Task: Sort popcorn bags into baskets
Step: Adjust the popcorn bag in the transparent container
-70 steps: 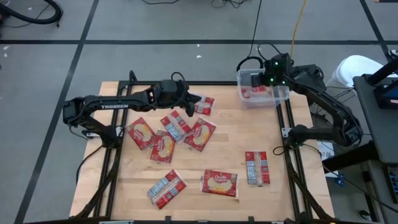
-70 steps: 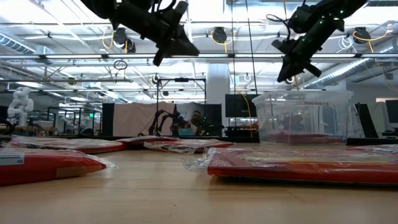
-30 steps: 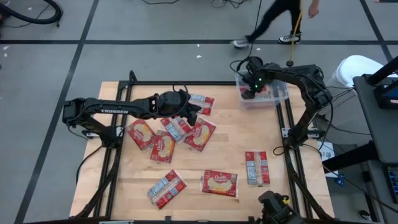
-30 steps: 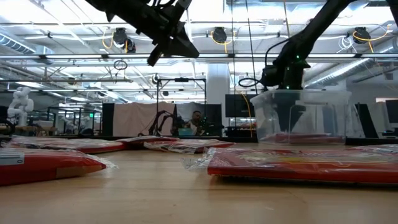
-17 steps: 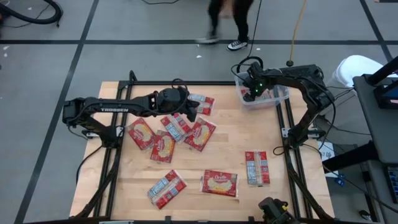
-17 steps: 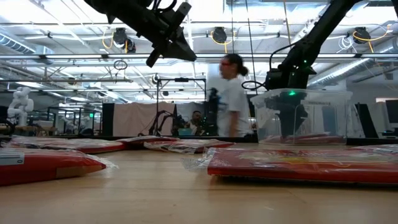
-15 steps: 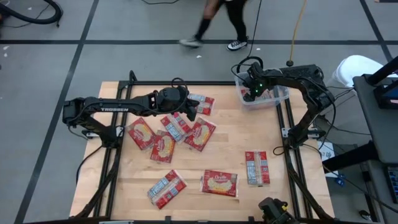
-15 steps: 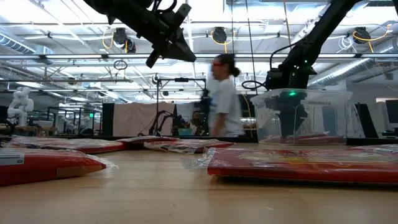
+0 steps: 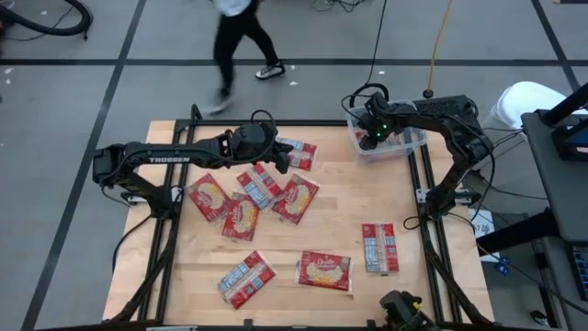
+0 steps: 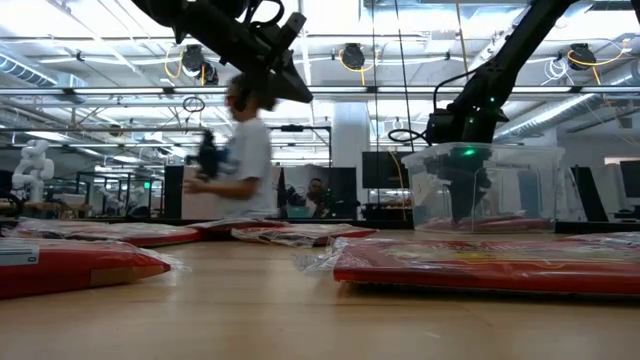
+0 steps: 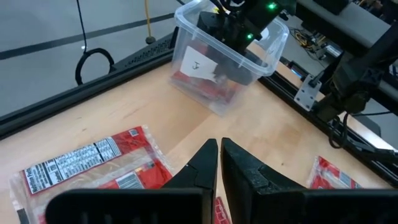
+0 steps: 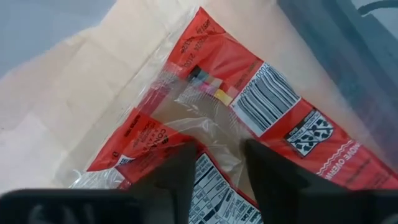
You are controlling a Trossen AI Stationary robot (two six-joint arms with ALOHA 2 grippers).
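From above, I see flat red plastic popcorn packets (image 9: 296,199) scattered across the wooden worktop (image 9: 349,221), long axes pointing every way; the right end effector (image 9: 370,136) is down inside the clear plastic tub (image 9: 418,140). In the left wrist view, the left end effector (image 11: 219,151) hangs pressed together over a packet lying print-side up (image 11: 81,163). In the right wrist view, fingers (image 12: 180,165) stand apart over crinkly film: I judge it light, slippery and floppy, best pinched at an edge seam.

Far-right corner: clear tub (image 9: 390,140), interior taken up by right gripper (image 9: 366,136) and packets on its floor (image 12: 249,118).
Far centre: packet cluster (image 9: 262,188) under left arm (image 9: 184,158); left gripper (image 9: 280,164) above it.
Near edge: three scattered packets (image 9: 323,270).
Centre-right strip of bare table (image 9: 367,188): open passage.
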